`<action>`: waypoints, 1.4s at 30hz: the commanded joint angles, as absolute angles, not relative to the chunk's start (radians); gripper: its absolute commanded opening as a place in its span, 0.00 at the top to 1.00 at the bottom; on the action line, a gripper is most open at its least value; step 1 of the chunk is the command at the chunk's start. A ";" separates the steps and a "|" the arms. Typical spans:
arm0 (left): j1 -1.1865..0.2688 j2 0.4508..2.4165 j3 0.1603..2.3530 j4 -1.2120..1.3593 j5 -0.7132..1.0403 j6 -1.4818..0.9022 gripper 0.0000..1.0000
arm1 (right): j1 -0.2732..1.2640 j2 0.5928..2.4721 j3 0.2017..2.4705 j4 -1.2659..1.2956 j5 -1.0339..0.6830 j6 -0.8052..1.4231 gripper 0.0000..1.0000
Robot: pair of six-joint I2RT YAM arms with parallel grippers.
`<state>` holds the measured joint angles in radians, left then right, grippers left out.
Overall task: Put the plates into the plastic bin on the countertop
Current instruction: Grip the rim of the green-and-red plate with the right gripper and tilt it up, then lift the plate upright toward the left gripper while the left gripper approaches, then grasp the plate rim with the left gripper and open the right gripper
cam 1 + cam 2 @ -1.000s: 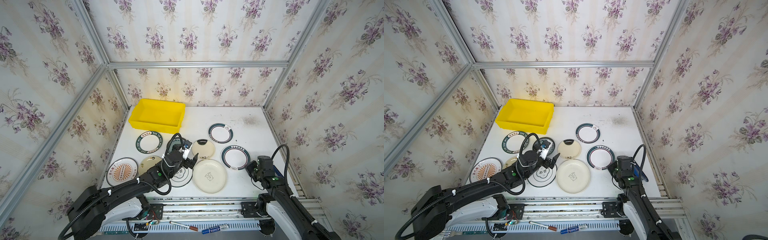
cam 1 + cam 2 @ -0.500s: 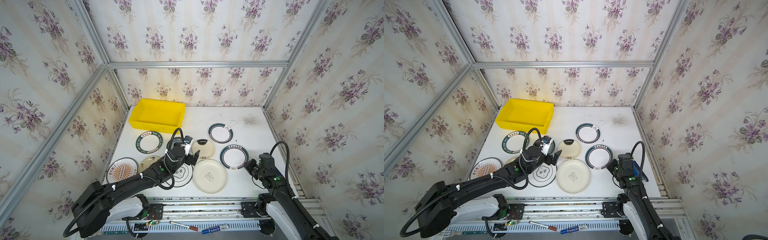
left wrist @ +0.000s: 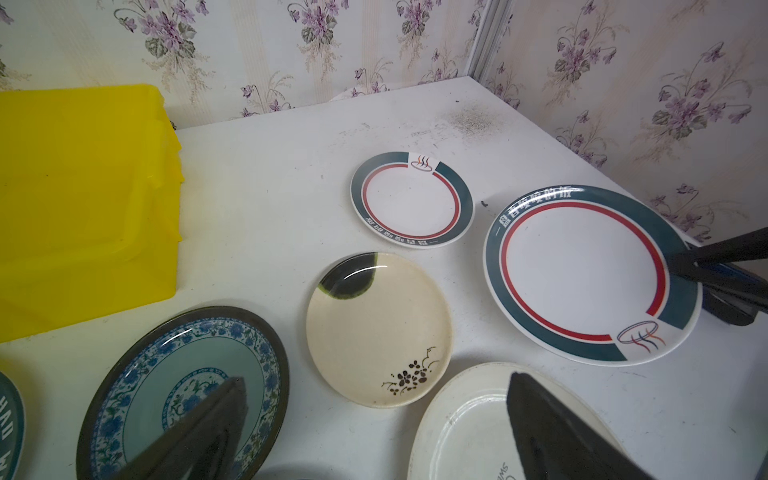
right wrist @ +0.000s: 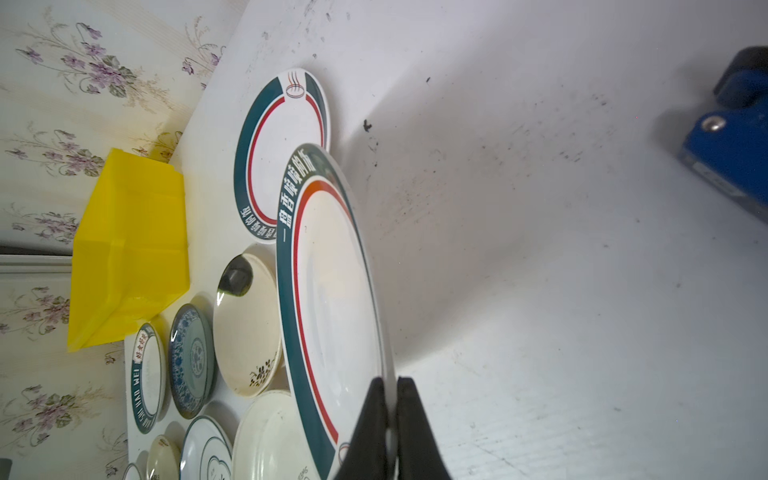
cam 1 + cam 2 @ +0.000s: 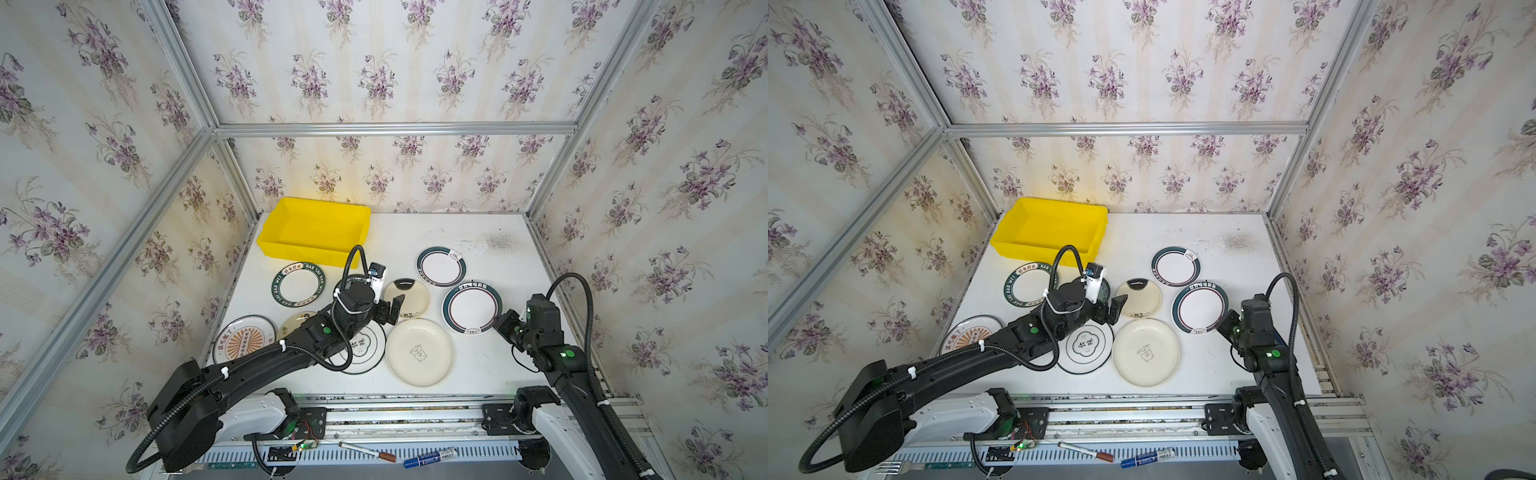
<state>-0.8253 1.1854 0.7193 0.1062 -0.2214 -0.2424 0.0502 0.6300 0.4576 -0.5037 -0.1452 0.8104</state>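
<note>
Task barely begun, by the look of it. In both top views: bright yellow rectangular plastic bin (image 5: 303,254) empty at the far corner of the white bench (image 5: 415,237), well beyond the left pincer (image 5: 390,309); all plates outside it, nine by count, one mostly hidden under the left arm. Left pincer spread wide and empty, poised over the edge of the small cream round plate with a dark patch (image 5: 409,299). Right pincer (image 5: 500,326) at the near edge of the larger white round plate with a dark green rim and red ring (image 5: 469,307), grip not readable from up here. Only here too: round plate with an orange sunburst (image 5: 243,343), back behind the left pincer, beside its arm. In the left wrist view: teal round plate with a blue flower pattern (image 3: 158,357) plain under one finger, large plain cream round plate (image 3: 465,407) under the other, dark-patch plate just ahead between them, bin wall further ahead and off to one side. In the right wrist view: right pincer clamped tight on the rim of the larger green-rimmed plate, that edge seemingly tipped up off the bench, shadow beneath; bin far ahead, past the other plates. Left to do, as a judgement: this plate across and into the bin, then the other eight.
</note>
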 commanded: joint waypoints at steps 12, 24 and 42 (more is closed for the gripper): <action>-0.820 1.222 0.795 0.100 -0.061 -0.411 0.00 | 0.052 0.674 0.493 -0.285 -0.368 0.868 1.00; -0.804 1.346 0.871 0.184 0.103 -0.513 0.01 | 0.052 0.580 0.415 -0.035 -0.493 0.935 1.00; -0.784 1.484 0.970 0.227 0.198 -0.574 0.68 | 0.053 0.609 0.376 0.108 -0.570 0.971 1.00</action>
